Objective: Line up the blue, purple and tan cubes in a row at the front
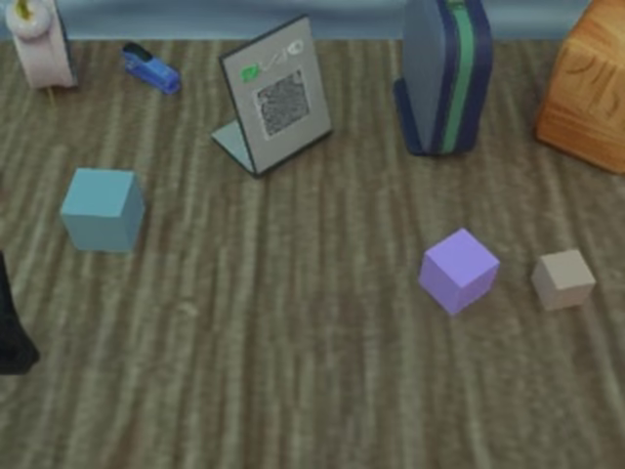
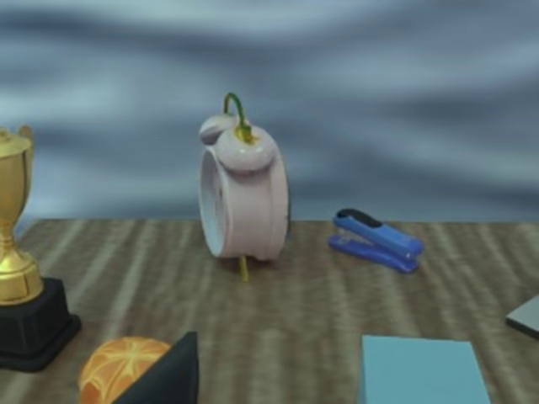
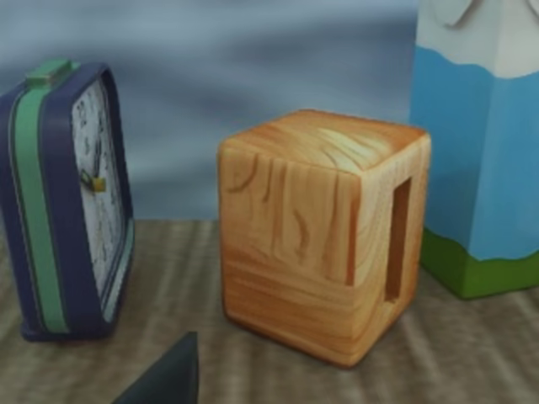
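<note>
The left arm [image 1: 12,332] shows only as a dark shape at the table's [image 1: 293,391] left edge. Of the left gripper [image 2: 164,376] just a dark tip enters its own wrist view, so I cannot tell whether it is released or clenched; it grasps nothing visible. The blue cube [image 1: 102,209] sits closest to that gripper, a little ahead of it and inward toward the table's middle, apart from it and flat on the surface. Farther ahead of the left gripper stand a pink alarm clock [image 2: 244,198] and a small dark-blue stapler [image 2: 376,241], with a gold trophy [image 2: 15,244] and an orange ball [image 2: 118,364] off to its side. The purple cube [image 1: 458,270] and the tan cube [image 1: 563,278] lie well away from the left gripper, on the table's right half, near each other but not touching. The right gripper [image 3: 164,376] is outside the top view; its wrist view shows a dark tip only, so its state cannot be told either. Ahead of it stand an orange wooden block [image 3: 324,231], a navy clock with a green stripe [image 3: 67,202] and a blue-and-white carton [image 3: 480,143]. A QR sign [image 1: 278,98] stands at the back.
</note>
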Tool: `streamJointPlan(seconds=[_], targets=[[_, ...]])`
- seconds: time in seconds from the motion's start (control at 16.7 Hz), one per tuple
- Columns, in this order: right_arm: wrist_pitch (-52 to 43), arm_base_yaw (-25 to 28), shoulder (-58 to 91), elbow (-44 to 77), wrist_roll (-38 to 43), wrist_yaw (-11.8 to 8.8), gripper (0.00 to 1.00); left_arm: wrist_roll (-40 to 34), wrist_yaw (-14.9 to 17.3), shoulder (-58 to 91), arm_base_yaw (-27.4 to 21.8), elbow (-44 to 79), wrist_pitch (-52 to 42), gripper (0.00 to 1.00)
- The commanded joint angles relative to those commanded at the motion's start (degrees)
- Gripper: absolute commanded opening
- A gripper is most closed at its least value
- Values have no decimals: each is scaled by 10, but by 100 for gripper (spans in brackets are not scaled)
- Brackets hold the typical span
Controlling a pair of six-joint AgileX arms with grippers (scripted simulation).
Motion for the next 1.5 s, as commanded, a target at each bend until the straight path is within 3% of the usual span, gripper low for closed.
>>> streamJointPlan(seconds=[0.24, 0.48, 1.14, 1.5], targets=[[-13, 4, 18, 17, 0, -1, 100, 0, 0, 0, 0, 0, 0, 100], [-83, 19, 126, 115, 2, -2, 100, 0, 0, 0, 0, 0, 0, 100], [-419, 86, 756, 553, 2, 2, 100, 0, 0, 0, 0, 0, 0, 100], [-564, 117, 1016, 751, 4, 2, 100, 0, 0, 0, 0, 0, 0, 100]])
